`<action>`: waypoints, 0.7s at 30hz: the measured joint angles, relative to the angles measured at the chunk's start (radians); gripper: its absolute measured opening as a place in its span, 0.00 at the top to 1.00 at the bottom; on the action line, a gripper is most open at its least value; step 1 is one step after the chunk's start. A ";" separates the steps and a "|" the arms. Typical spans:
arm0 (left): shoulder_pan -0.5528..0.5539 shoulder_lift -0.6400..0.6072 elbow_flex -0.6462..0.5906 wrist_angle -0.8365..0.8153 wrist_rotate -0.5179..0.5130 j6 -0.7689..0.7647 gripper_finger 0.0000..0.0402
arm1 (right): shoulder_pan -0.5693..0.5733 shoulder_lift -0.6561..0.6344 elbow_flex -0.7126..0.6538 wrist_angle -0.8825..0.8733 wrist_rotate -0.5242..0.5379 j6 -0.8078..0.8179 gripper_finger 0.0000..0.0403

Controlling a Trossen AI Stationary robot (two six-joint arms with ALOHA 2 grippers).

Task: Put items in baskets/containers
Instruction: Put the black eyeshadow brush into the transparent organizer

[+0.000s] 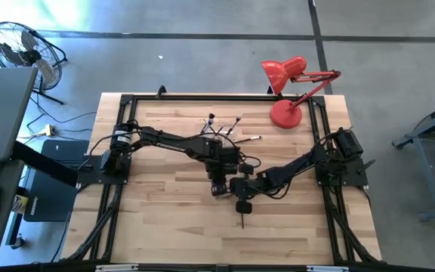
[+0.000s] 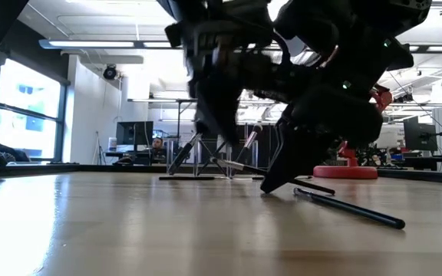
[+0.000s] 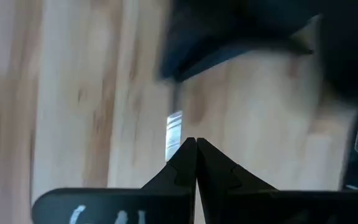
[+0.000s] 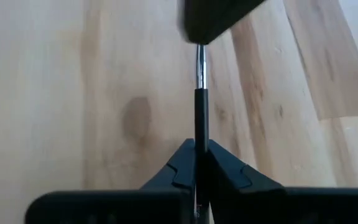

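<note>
Mid-table, right tool (image 4: 196,163) clamps a brush (image 4: 199,93); left tool (image 3: 196,163) is shut just short of its ferrule.

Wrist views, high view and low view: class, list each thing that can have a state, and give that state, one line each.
right hand: shut on the held brush, low over the table.
held brush: gripped by its dark handle, ferrule pointing away.
left hand: shut, a silvery ferrule just past its tips.
loose brush: lying flat on the table, untouched.
cluster of brushes: standing tilted, fanned out.
red lamp: standing on its base.
</note>
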State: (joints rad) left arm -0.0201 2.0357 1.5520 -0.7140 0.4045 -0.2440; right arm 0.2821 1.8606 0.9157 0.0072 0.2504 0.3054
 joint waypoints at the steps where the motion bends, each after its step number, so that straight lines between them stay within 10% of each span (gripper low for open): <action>1: -0.001 0.000 0.013 0.007 0.000 0.002 1.00 | -0.001 0.000 0.000 -0.008 0.002 -0.001 0.95; 21: 0.014 -0.022 0.071 -0.121 -0.068 -0.036 0.92 | 0.000 -0.073 -0.004 -0.215 -0.070 -0.031 0.97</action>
State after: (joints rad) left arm -0.0057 2.0134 1.6227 -0.8348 0.3363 -0.2800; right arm 0.2819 1.7874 0.9121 -0.2080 0.1801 0.2739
